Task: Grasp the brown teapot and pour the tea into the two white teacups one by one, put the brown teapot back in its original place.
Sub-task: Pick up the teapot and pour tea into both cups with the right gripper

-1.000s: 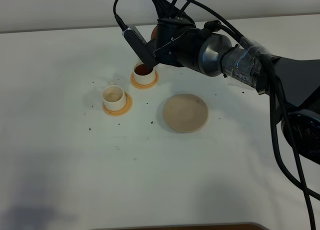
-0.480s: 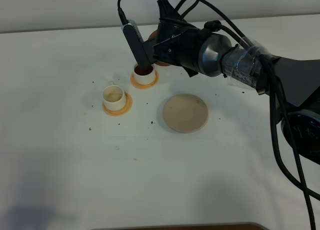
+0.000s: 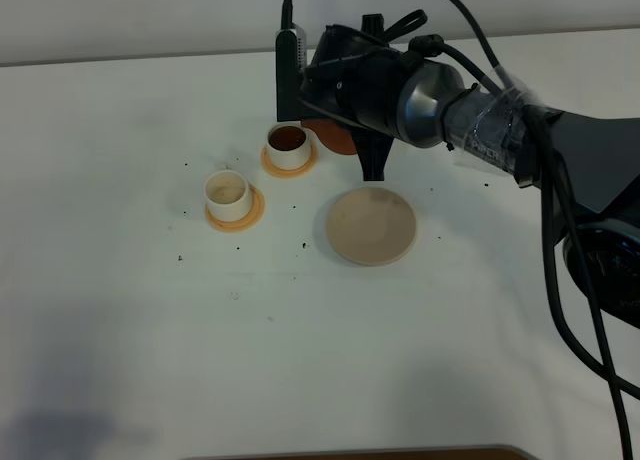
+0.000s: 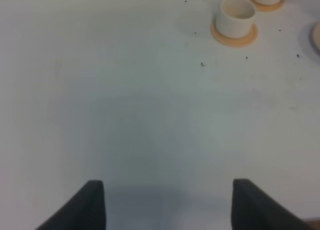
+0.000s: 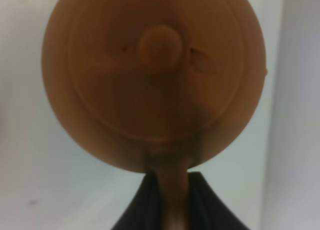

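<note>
My right gripper (image 3: 345,115) is shut on the loop handle of the brown teapot (image 3: 335,140) and holds it above the table, just right of the far white teacup (image 3: 287,144), which holds dark tea. In the right wrist view the teapot (image 5: 155,75) shows from above with its knobbed lid, and the fingers (image 5: 197,200) clamp its handle. The near white teacup (image 3: 227,193) looks pale inside. The beige saucer (image 3: 370,225) lies bare in front of the teapot. My left gripper (image 4: 167,205) is open and empty, well above bare table, with both cups (image 4: 237,16) far ahead.
Each cup stands on an orange-tan coaster (image 3: 245,218). Small dark specks (image 3: 302,245) are scattered around the cups. The right arm and its cables (image 3: 480,130) stretch from the right across the back of the white table (image 3: 150,310).
The right gripper has turned back upright and moved right, away from over the far cup. The teapot has come level beside that cup, whose dark tea now shows.
</note>
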You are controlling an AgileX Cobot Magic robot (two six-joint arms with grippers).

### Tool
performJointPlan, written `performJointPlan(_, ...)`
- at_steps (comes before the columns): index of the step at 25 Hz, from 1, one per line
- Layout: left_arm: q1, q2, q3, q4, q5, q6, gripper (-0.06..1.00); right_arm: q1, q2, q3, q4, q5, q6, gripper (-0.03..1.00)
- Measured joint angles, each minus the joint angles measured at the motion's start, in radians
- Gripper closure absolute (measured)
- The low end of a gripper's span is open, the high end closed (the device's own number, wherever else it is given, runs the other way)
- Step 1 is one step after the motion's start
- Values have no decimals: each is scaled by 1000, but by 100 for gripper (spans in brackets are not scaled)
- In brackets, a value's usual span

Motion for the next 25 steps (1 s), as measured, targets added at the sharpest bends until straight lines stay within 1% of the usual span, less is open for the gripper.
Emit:
performJointPlan(5, 0, 0, 0, 0, 0, 0, 37, -1, -10, -36, 157, 88, 11, 84)
performJointPlan(10, 0, 0, 0, 0, 0, 0, 37, -13, -10, -38, 348, 102, 11, 84)
performJointPlan(13, 0, 0, 0, 0, 0, 0, 37, -20, -16, -38, 417, 108, 11, 84)
performJointPlan(18, 0, 0, 0, 0, 0, 0, 37, -24, -66, -38, 474, 138, 10, 84)
performJointPlan(20, 0, 0, 0, 0, 0, 0, 37, -24, -89, -39, 502, 138, -16, 84)
performJointPlan(22, 0, 0, 0, 0, 0, 0, 37, -20, -97, -42, 528, 131, -39, 84)
performJointPlan(25, 0, 0, 0, 0, 0, 0, 37, -1, -97, -42, 529, 107, -61, 84)
